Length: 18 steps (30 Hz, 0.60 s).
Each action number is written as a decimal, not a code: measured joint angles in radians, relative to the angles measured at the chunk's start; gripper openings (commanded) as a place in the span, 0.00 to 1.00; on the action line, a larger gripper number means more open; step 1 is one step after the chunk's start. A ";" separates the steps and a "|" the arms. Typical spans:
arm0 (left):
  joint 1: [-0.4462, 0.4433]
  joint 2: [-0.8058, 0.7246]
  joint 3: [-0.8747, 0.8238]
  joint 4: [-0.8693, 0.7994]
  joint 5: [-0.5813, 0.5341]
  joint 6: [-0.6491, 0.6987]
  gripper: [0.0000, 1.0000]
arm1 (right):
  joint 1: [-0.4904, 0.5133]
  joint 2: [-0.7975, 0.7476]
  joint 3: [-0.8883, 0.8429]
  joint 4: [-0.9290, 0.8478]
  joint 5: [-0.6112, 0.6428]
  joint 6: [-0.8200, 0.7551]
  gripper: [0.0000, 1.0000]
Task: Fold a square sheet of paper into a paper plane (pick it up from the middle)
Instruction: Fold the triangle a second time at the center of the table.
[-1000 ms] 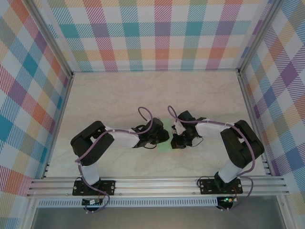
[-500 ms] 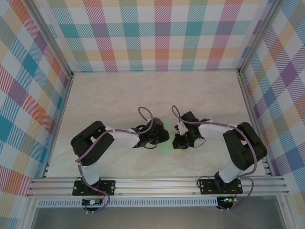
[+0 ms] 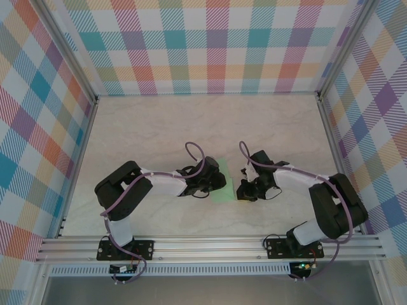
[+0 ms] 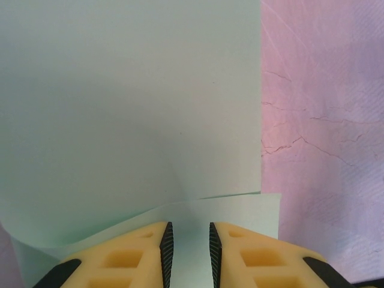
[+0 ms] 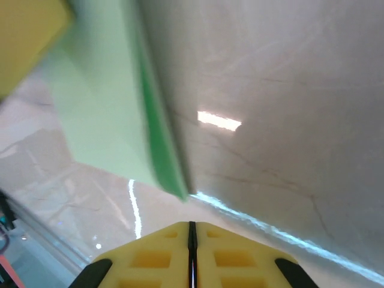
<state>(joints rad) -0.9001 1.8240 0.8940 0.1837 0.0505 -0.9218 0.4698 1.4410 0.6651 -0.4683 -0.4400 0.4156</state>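
Observation:
The paper plane [image 3: 226, 190] is a pale mint-green folded sheet lying flat on the marbled table between my two arms. In the left wrist view the paper [image 4: 132, 108] has a lower flap folded over near my fingers. My left gripper [image 4: 188, 240] sits low over the paper's left side [image 3: 219, 180], its jaws a narrow gap apart with only paper surface showing between them. My right gripper [image 5: 192, 231] is shut and empty, just off the paper's right edge [image 3: 243, 190]. The paper's pointed corner [image 5: 102, 114] lies ahead of it.
The marbled tabletop [image 3: 191, 121] stretches far behind the arms. Checked walls stand on three sides. An aluminium rail [image 3: 210, 244] runs along the near edge. A yellow finger of the left gripper [image 5: 30, 42] shows at the top left of the right wrist view.
My right gripper has slid to the right, off the paper, uncovering more of the green sheet. The left arm has stayed in place.

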 measured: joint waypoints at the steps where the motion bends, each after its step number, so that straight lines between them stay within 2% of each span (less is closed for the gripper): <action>1: 0.000 0.000 0.001 0.000 0.000 0.002 0.26 | 0.000 -0.030 0.000 0.007 -0.004 0.004 0.11; 5: 0.000 0.000 0.005 -0.005 0.000 0.007 0.27 | 0.000 -0.044 0.021 0.029 -0.037 0.016 0.10; 18: 0.000 0.000 0.029 -0.036 -0.012 0.026 0.27 | 0.000 0.219 0.124 0.125 -0.101 0.022 0.09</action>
<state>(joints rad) -0.9001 1.8236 0.9230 0.1474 0.0387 -0.8963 0.4702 1.6600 0.7887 -0.3431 -0.5411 0.4377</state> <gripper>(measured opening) 0.269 0.090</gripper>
